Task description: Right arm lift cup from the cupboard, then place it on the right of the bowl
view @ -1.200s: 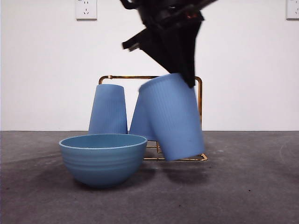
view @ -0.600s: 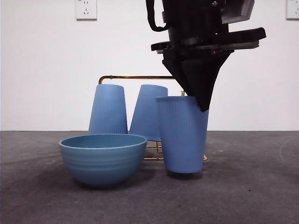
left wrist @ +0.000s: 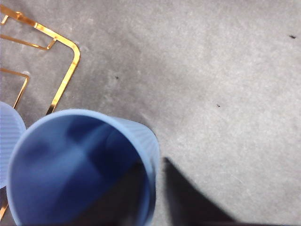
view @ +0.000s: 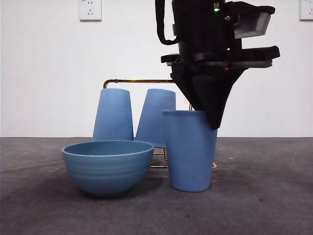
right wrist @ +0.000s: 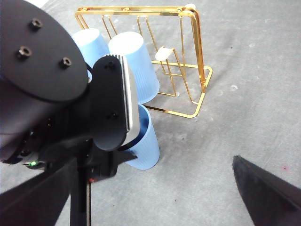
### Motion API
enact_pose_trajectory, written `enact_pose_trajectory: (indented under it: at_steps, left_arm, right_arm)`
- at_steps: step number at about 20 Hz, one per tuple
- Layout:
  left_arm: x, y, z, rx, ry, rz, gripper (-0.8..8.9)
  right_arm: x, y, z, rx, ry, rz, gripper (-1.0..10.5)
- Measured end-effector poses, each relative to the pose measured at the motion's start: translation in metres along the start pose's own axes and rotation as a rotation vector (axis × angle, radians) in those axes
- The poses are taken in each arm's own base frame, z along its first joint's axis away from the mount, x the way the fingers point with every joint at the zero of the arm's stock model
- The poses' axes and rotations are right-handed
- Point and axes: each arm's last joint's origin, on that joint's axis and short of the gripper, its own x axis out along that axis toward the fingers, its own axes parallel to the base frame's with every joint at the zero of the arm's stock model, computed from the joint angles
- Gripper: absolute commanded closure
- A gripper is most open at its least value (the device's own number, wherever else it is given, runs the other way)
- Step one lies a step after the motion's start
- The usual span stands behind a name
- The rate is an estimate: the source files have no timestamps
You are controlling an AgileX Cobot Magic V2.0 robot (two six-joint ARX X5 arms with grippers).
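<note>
The cup (view: pixel 190 152) stands upright right of the bowl (view: pixel 107 166), its base down on the grey table. The left gripper (view: pixel 210 115), on the arm with the green light, is shut on the cup's rim. In the left wrist view one jaw is inside the cup (left wrist: pixel 70 165) and one outside, so the left gripper (left wrist: pixel 153 174) pinches the wall. The right gripper (right wrist: pixel 155 188) is open and empty, hovering apart from the cup (right wrist: pixel 146 141). The gold wire cupboard (view: pixel 142 81) stands behind.
Two more blue cups (view: pixel 113 115) (view: pixel 155 117) sit upside down on the cupboard's pegs; they also show in the right wrist view (right wrist: pixel 136 61). The left arm's black body (right wrist: pixel 56 94) fills that view's side. Bare grey table lies right of the cup.
The cup was tilted and in the air by the cupboard; the left gripper has turned it upright and lowered it to the table right of the bowl.
</note>
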Motion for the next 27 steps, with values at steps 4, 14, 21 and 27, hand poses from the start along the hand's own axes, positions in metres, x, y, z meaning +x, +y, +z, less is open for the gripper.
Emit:
enact_pose_trajectory:
  at_steps: [4,14,21,27]
  left_arm:
    - [-0.006,0.001,0.001,0.003,0.016,-0.001,4.58]
    - [-0.062,0.020,-0.002,-0.069,0.044,0.005,2.55]
    - [-0.138,0.076,-0.049,-0.308,-0.075,0.070,2.55]
    - [-0.172,0.092,-0.125,-0.475,-0.216,0.141,2.56]
  right_arm:
    - [0.000,0.000,-0.001,0.001,0.009,-0.003,4.0]
    - [0.000,-0.001,-0.003,0.000,0.026,-0.011,4.0]
    - [-0.010,-0.003,-0.009,-0.018,0.031,-0.040,4.0]
    - [-0.022,-0.005,-0.019,-0.049,0.063,-0.049,4.0]
